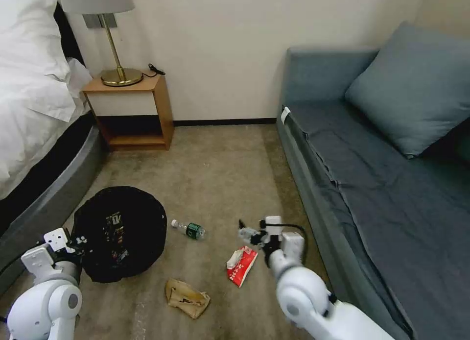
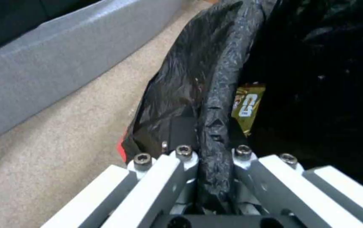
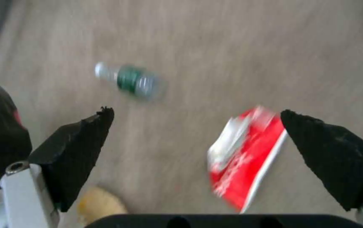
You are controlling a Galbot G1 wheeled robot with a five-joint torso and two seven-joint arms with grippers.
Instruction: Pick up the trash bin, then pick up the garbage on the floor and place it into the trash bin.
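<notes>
Big picture first: I'm on the carpet between the bed (image 1: 34, 114) on my left and the grey sofa (image 1: 382, 183) on my right, with the nightstand (image 1: 132, 112) far off against the wall.

The trash bin (image 1: 120, 232) sits near me on the left, its black bag (image 2: 198, 82) bunched over the rim. My left gripper (image 2: 213, 158) has its fingers pinched narrow on that rim, plastic squeezed between them, so the bin is in my grip. A yellow-black wrapper (image 2: 247, 106) already lies inside, just past my fingers.

So the bin step looks done, and I judge I'm into the collecting step. Three pieces are left on the floor, all to the right of the bin. The tan paper bag (image 1: 187, 297) lies nearest to me. The red-and-white packet (image 1: 242, 265) lies right of it, and the clear bottle (image 1: 190, 229) with the green label is a little farther out, just beside the bin.

My right gripper (image 3: 194, 136) hangs over the floor with fingers spread wide and nothing between them; the packet sits just inside the right finger (image 3: 333, 152). That one seems the likely target. The next move, I reckon, calls for shifting sideways to centre on it, then dropping low to the carpet, since it lies flat and thin.
</notes>
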